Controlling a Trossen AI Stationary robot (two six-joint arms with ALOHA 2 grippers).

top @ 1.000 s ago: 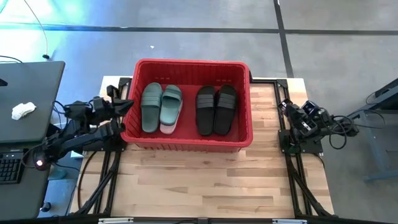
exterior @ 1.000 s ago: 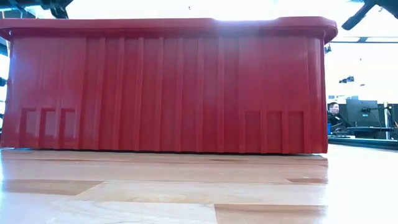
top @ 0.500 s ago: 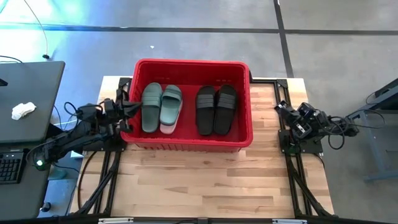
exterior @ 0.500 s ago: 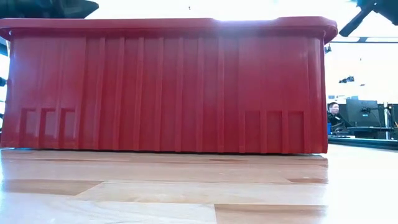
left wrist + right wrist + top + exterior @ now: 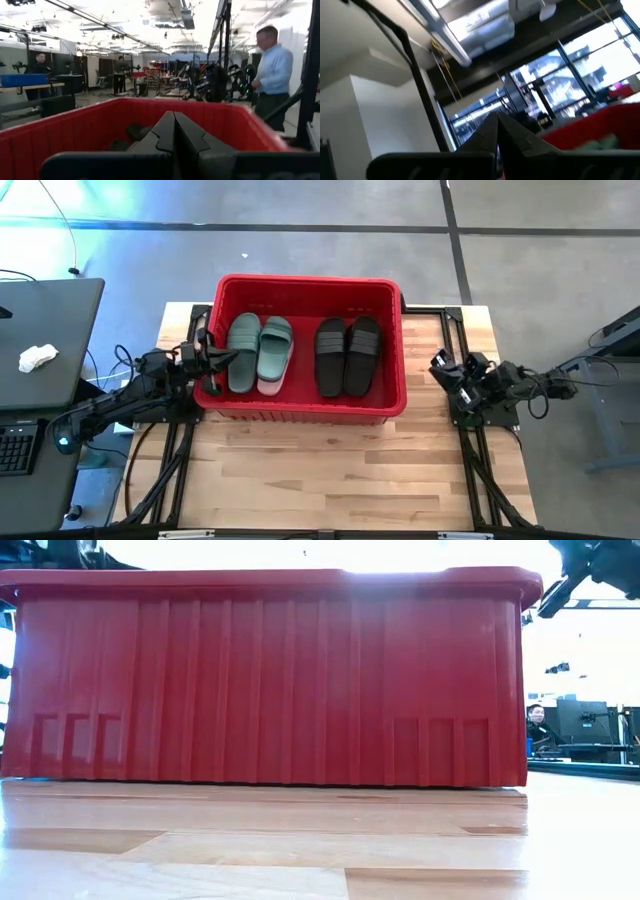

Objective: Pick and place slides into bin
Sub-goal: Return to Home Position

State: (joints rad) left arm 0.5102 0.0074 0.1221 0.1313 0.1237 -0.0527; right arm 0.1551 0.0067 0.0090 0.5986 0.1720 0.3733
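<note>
Wooden tabletop [image 5: 320, 470] lies bare in front, with the red bin [image 5: 300, 283] at its far side. Left hand [image 5: 174, 122] hangs over the bin's left rim, its fingers pressed together with nothing between them. Right hand [image 5: 497, 122] is off to the bin's right, a little apart from the wall. Its fingers are pressed together too and hold nothing.

Inside the bin, the green slides [image 5: 258, 352] lie on the left and the black slides [image 5: 348, 355] on the right, straps up. A bit of pale pink shows under the green ones. No slide is out on the tabletop, so the job looks about done. The arms only need to go back to rest.

One thing could go wrong. The left hand is so close to the rim that it might bump it while pulling away, and that would push the bin.
</note>
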